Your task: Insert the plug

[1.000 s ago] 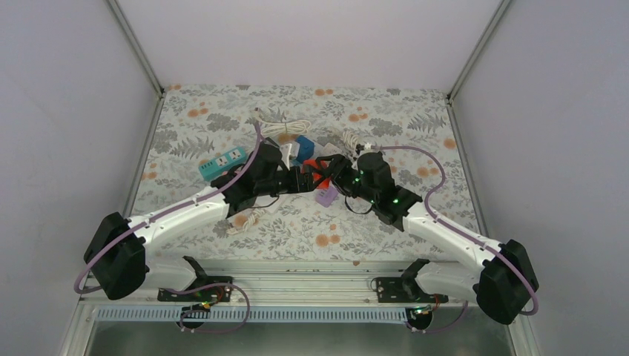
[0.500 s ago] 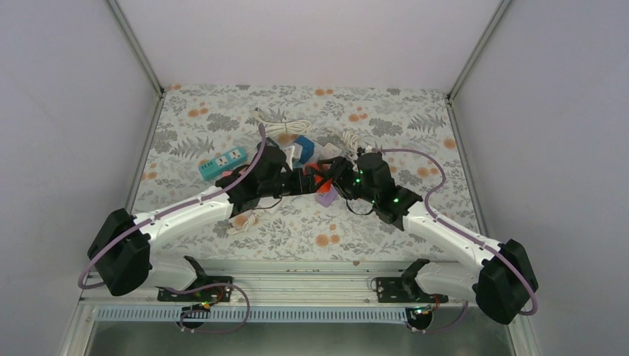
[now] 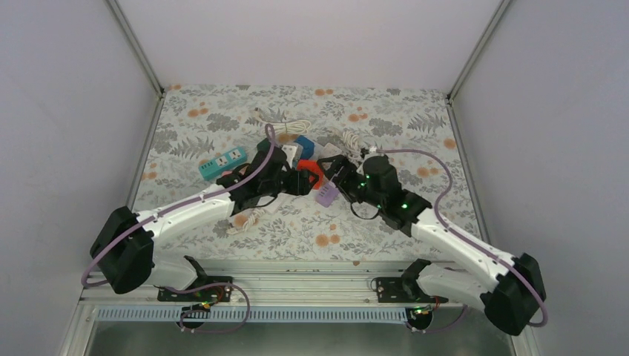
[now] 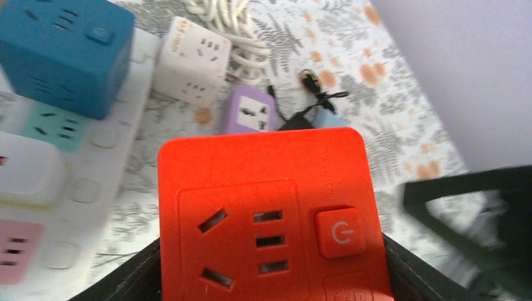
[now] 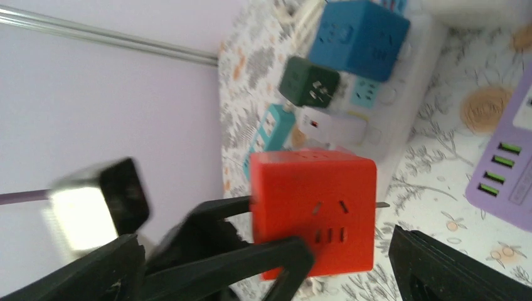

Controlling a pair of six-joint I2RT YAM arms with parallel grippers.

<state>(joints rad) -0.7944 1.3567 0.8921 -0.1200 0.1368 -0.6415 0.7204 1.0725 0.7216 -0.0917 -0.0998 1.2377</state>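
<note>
My left gripper [image 3: 303,178] is shut on a red cube plug [image 3: 308,172] and holds it above the table, near a white power strip [image 3: 287,153]. In the left wrist view the red cube [image 4: 263,188] fills the lower middle between the jaws of the left gripper [image 4: 270,279], socket face and power button towards the camera. In the right wrist view the red cube [image 5: 312,210] shows a metal prong [image 5: 381,204] pointing at the strip [image 5: 392,128]. My right gripper [image 3: 334,169] is open and empty just right of the cube, its fingers [image 5: 448,263] wide apart.
The strip carries a blue cube [image 4: 63,53], a dark green cube [image 5: 308,84] and teal, white and pink plugs. A white cube [image 4: 191,63] and a purple adapter [image 4: 249,114] lie beside it. A teal strip [image 3: 222,162] and coiled white cable [image 3: 282,127] lie further back.
My left gripper has closed on the red cube. My right gripper has opened wide beside the cube.
</note>
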